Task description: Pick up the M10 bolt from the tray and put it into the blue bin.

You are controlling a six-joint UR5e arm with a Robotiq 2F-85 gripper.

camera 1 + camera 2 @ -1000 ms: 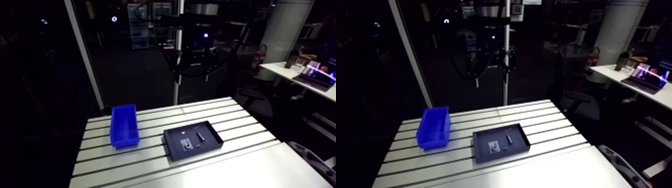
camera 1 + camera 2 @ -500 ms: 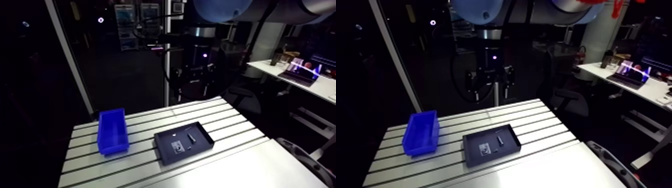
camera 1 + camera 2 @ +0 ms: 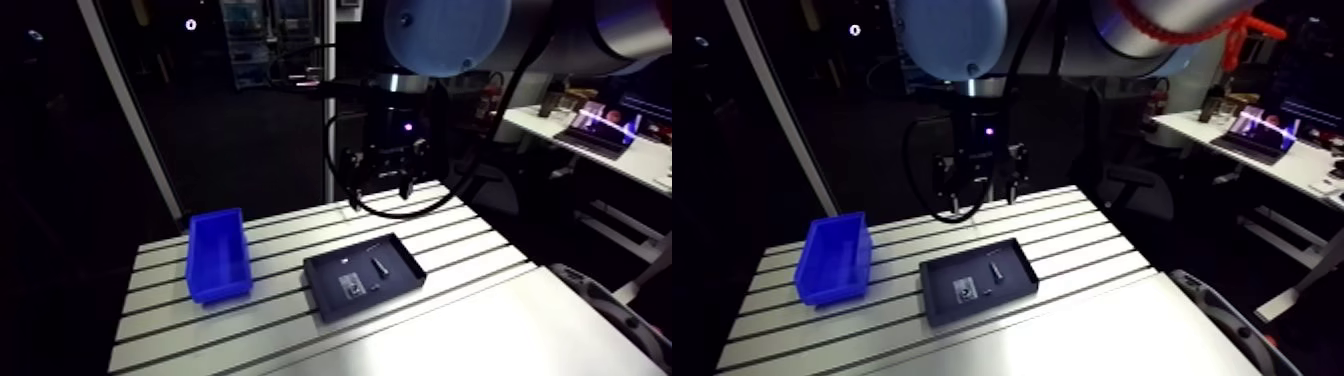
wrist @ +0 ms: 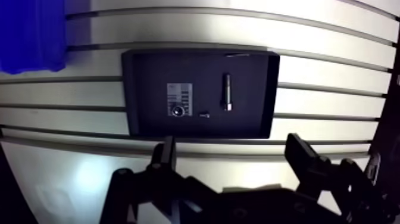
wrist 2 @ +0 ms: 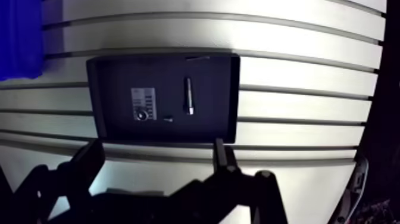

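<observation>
Premises: robotics laboratory or workshop. Evidence: an industrial robot arm (image 3: 445,30) with light-blue joint caps stands over a slotted aluminium worktable (image 3: 230,315), which carries a black rectangular parts tray (image 3: 322,278) and a blue plastic storage bin (image 3: 218,258).

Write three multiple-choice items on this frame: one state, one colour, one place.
1. The gripper is: A open; B shut on a part; C shut, empty.
2. The bin is: A red; B blue; C green.
3. The bolt lies: A in the bin; B in the tray; C in the gripper.

Answers: A, the fingers stand apart with nothing between them; B, its walls are blue; B, it rests on the tray floor.
</observation>
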